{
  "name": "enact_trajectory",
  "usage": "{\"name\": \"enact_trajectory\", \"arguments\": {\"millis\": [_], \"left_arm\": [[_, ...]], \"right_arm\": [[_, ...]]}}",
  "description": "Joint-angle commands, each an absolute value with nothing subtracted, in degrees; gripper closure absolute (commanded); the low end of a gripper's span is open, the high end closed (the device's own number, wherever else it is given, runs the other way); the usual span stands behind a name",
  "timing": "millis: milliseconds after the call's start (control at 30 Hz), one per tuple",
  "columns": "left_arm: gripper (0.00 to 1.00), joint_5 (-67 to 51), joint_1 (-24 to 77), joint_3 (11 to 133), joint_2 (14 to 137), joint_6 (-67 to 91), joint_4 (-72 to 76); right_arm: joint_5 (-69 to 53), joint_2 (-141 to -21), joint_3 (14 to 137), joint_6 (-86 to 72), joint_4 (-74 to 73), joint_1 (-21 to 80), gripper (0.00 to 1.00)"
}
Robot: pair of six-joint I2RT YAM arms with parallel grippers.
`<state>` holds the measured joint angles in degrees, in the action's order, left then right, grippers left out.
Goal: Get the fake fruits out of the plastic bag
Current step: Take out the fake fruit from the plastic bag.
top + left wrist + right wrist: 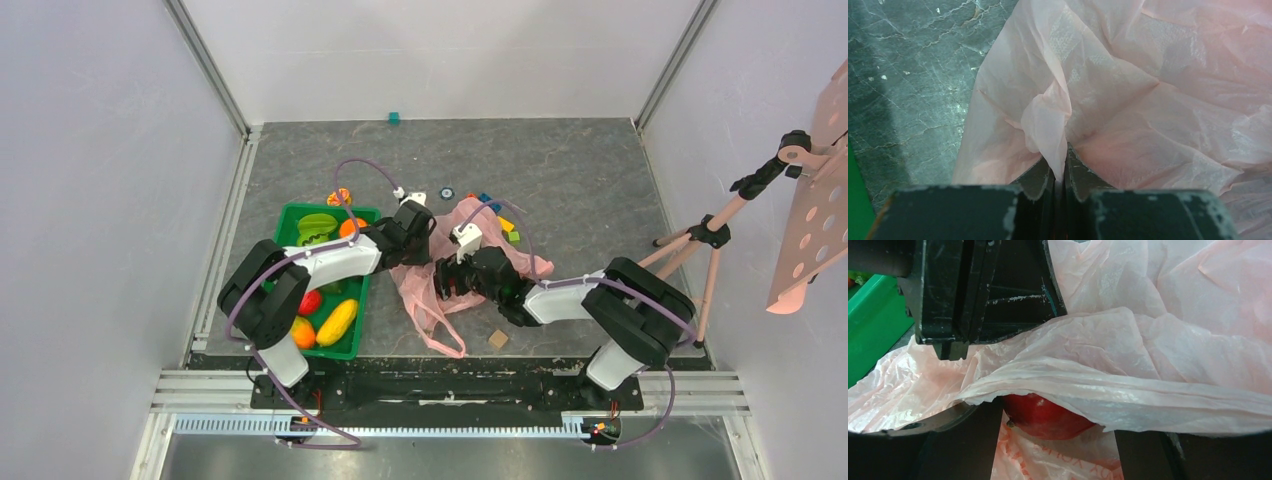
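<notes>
The pink plastic bag (428, 298) lies crumpled on the grey table between both arms. My left gripper (416, 256) is shut on a pinched fold of the bag (1048, 115), as the left wrist view (1060, 170) shows. My right gripper (446, 279) is open at the bag's mouth, under a lifted layer of plastic (1128, 385). A glossy red fruit (1048, 416) lies inside the bag between my right fingers (963, 445), close to the left one, with a small gap at the right one. A small red fruit (311, 302) lies in the green tray. The mango-like fruit is in the tray too.
The green tray (352, 345) at the left holds a yellow fruit (337, 322), an orange one (303, 332) and green ones (316, 228). Small coloured blocks (505, 222) lie behind the bag, a wooden block (498, 338) in front. A tripod (700, 240) stands at the right. The left gripper's body (978, 290) fills the right wrist view's top left.
</notes>
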<state>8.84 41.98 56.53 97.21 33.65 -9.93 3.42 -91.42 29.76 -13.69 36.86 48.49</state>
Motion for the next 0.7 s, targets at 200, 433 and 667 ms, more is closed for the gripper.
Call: {"name": "enact_trajectory", "arguments": {"millis": [200,433,667], "left_arm": [[0.87,7.81,40.92,55.64,97.06,33.04,-7.78],[0.85,9.01,40.08,56.42,93.99,32.53,-9.5],[0.71,8.18,40.06,57.6,88.43,31.77,-11.94]], "right_arm": [[1.52,-87.06,27.75,-13.11,39.13,47.82,0.46],[2.16,-71.36,20.68,-14.39,32.45,47.88,0.48],[-8.05,-55.15,17.44,-13.56,21.38,47.99,0.48]]}}
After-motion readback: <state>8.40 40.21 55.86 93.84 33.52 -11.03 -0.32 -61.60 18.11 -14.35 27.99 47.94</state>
